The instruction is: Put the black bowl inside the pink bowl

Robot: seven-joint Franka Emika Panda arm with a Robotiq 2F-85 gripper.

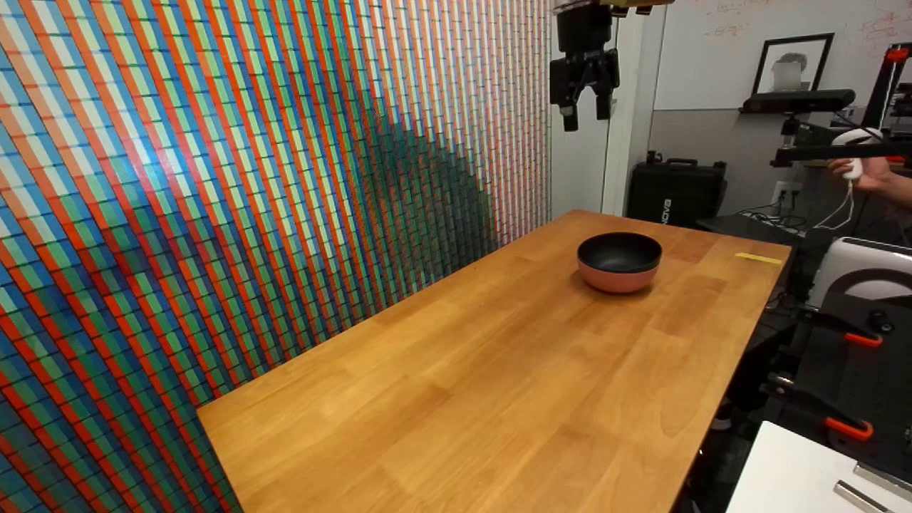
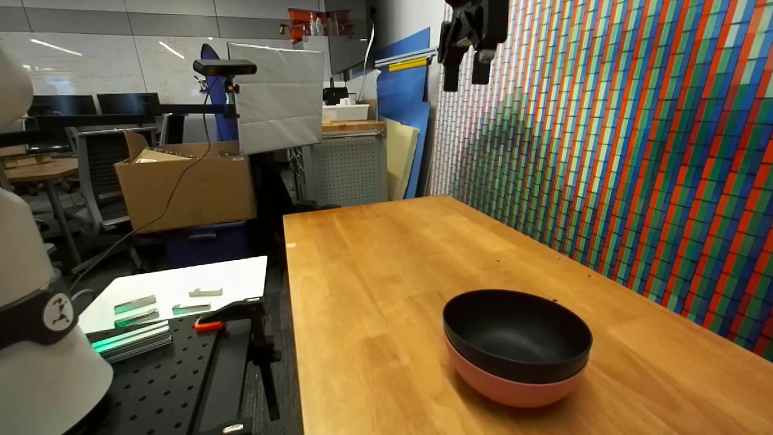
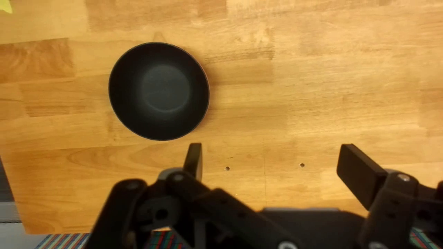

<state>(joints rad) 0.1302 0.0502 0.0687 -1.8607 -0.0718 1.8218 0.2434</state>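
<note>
The black bowl (image 1: 618, 253) sits upright inside the pink bowl (image 1: 618, 282) on the wooden table. The nesting also shows in an exterior view, where the black bowl (image 2: 516, 332) rises above the rim of the pink bowl (image 2: 520, 391). In the wrist view the black bowl (image 3: 160, 91) is at the upper left, and the pink bowl is almost wholly hidden beneath it. My gripper (image 1: 587, 118) is high above the table, apart from both bowls. It also shows in an exterior view (image 2: 465, 83). In the wrist view its fingers (image 3: 270, 148) are wide apart with nothing between them.
The wooden table (image 1: 463, 392) runs along a striped, multicoloured wall (image 1: 285, 178). A yellow tape strip (image 1: 758, 258) lies near the table's edge. The robot base (image 2: 48, 362) stands beside a black perforated mount (image 2: 163, 386) with metal pieces near it.
</note>
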